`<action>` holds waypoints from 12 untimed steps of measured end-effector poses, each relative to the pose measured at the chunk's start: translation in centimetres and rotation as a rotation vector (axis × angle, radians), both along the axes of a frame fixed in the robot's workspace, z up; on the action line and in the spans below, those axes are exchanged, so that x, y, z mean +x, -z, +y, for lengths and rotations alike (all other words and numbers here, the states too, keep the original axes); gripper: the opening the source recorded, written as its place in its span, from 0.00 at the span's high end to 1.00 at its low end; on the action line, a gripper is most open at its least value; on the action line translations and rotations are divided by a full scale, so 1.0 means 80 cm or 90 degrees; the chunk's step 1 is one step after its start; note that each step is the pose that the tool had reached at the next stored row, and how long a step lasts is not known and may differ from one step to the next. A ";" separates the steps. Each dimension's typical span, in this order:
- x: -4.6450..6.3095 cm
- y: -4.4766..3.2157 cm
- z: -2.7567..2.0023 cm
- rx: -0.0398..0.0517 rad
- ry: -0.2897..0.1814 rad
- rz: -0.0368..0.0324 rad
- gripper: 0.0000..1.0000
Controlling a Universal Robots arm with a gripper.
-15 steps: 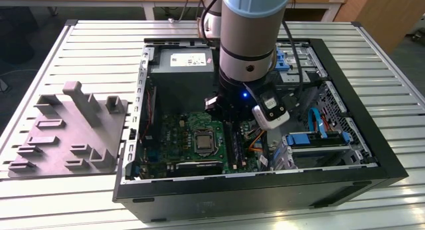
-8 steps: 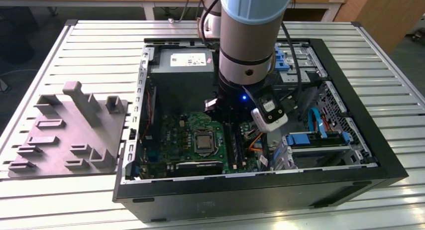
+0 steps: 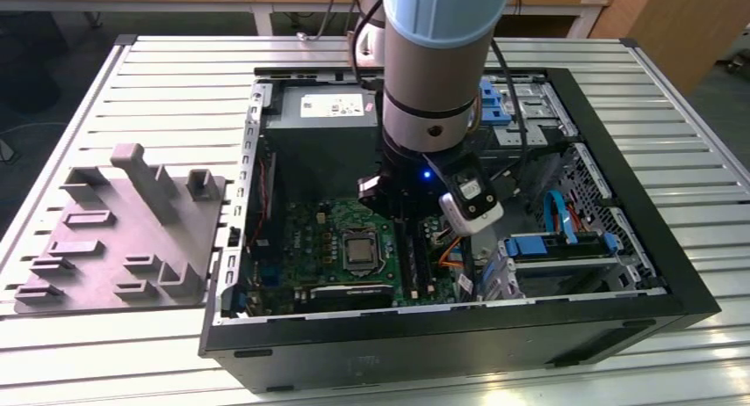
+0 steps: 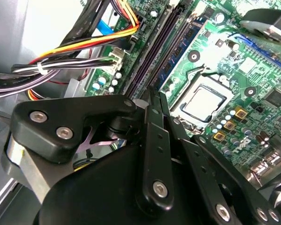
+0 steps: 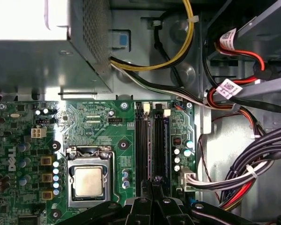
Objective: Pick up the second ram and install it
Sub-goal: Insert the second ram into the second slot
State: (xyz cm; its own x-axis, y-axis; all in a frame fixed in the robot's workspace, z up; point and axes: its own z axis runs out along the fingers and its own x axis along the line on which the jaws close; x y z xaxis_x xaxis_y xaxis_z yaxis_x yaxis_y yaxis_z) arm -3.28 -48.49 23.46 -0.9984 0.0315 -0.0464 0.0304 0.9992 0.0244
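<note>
Exterior view: ribbed grey metal table (image 3: 118, 81); open black computer case (image 3: 469, 353); pale blue-and-grey arm (image 3: 434, 63) reaching inside. Likely risk: the push lands on one end only and seating goes crooked.

Second wrist view: black gripper (image 4: 155, 99), fingers drawn together at the end of the second ram (image 4: 180, 49), a dark bluish-green stick, edge-up along the long black slots (image 4: 150, 51). Gripping or merely touching, unclear.

First wrist view: gripper (image 5: 152, 182) above the slots.

Slatted metal table (image 3: 176, 81), open computer case (image 3: 469, 344), grey moulded holder (image 3: 118, 248)
</note>
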 end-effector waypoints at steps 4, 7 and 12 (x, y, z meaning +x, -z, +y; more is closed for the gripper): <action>0.000 0.0015 0.0001 0.0001 -0.010 0.0000 0.89; 0.000 0.0026 0.0001 0.0002 -0.011 0.0000 0.89; 0.000 0.0043 0.0000 0.0001 -0.011 0.0000 0.89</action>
State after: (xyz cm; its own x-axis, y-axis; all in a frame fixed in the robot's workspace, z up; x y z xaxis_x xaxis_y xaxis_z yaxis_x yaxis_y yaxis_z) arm -3.29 -48.48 23.12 -0.9988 0.0142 -0.0463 0.0131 0.9996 0.0246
